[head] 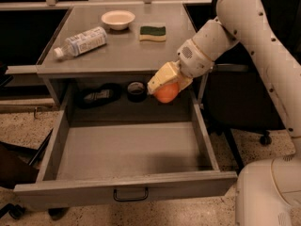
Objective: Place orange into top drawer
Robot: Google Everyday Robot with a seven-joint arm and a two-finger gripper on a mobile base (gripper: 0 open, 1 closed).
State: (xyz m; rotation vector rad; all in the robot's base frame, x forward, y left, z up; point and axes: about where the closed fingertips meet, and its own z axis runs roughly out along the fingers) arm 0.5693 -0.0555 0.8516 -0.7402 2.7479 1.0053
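The pincer point(162, 85) above top drawer point(127, 150) half-hides orange point(168, 93).

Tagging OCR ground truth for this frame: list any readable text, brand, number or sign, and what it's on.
Readable text: none.
Label on the plastic bottle: print present, too blurred to read.
On the bowl, the sponge and the top drawer: no markings visible.
On the end effector, holding the orange over the back right of the open top drawer: no markings visible.
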